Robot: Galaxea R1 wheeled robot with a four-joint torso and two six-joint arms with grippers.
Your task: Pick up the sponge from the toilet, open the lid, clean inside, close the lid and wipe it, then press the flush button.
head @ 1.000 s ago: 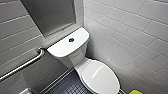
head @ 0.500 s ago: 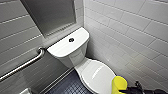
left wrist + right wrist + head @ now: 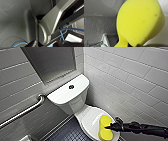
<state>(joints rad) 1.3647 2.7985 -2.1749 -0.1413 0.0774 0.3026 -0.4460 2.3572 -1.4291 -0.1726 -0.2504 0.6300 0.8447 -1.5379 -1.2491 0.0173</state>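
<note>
The sponge (image 3: 104,128), clamped in the right claw (image 3: 108,127), juts beyond its tips above the shut lid (image 3: 89,119), seemingly to wipe it.

We count one toilet (image 3: 75,104), with one lid (image 3: 88,119) and one flush button (image 3: 71,86). We count one sponge (image 3: 105,127), one metal grab bar (image 3: 23,113), one grey panel (image 3: 51,62) and one dark robot arm (image 3: 146,129).
</note>
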